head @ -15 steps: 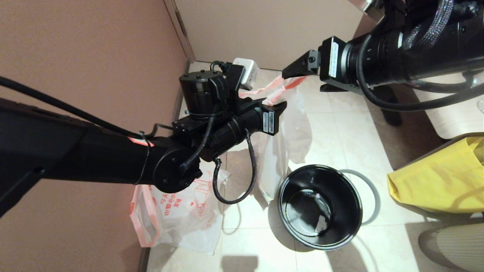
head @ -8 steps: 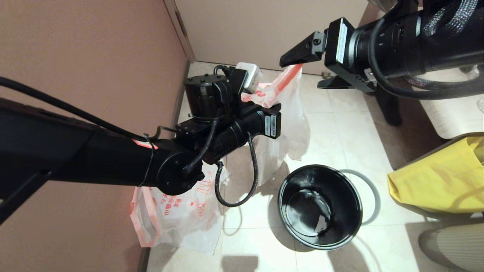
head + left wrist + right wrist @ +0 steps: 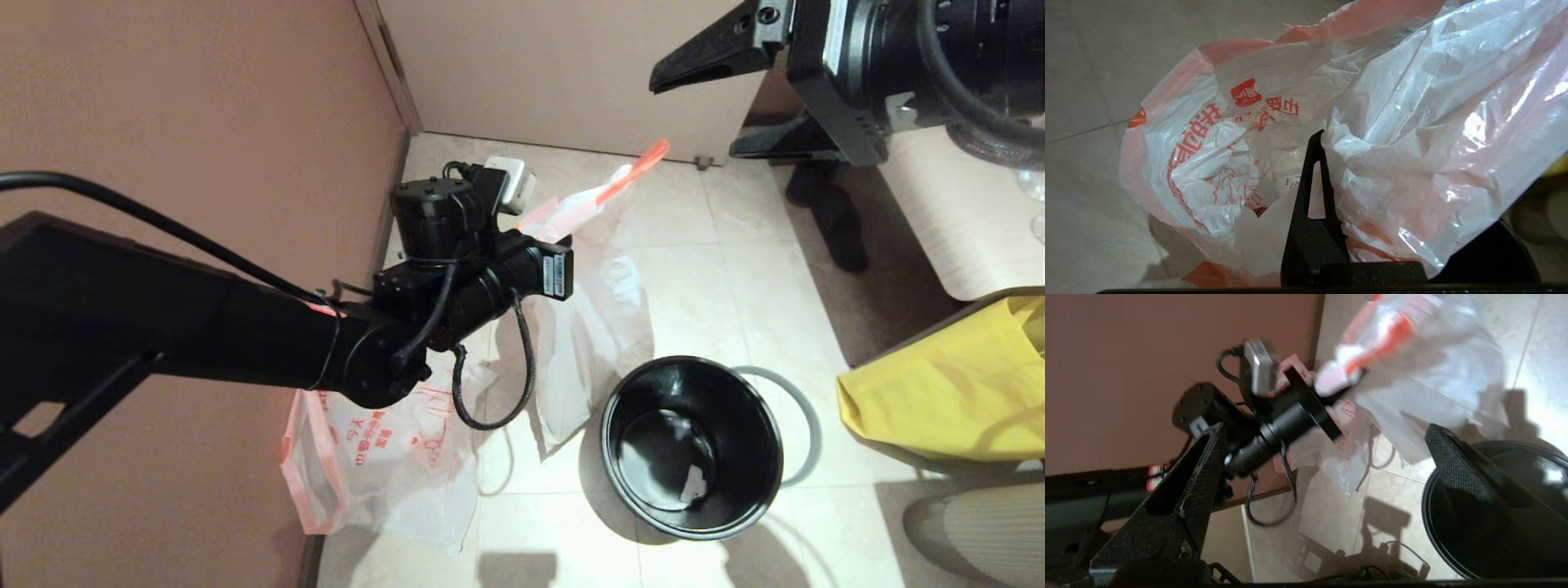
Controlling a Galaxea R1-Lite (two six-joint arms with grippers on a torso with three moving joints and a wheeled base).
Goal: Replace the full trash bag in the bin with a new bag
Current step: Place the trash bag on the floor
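Close in front of the left tool (image 3: pixel 1314 196), a thin translucent white plastic bag with pink-red edges and red printed characters (image 3: pixel 1412 134) filled most of the sight. One black finger (image 3: pixel 1312 204) stood upright in the middle, its jaws closed, and crumpled film bunched tight against it and spilled over toward one side. The bag's mouth gaped open beside the finger, its red lettering curving round the inside. Behind it lay pale tiled floor (image 3: pixel 1094 81), crossed by one thin joint.
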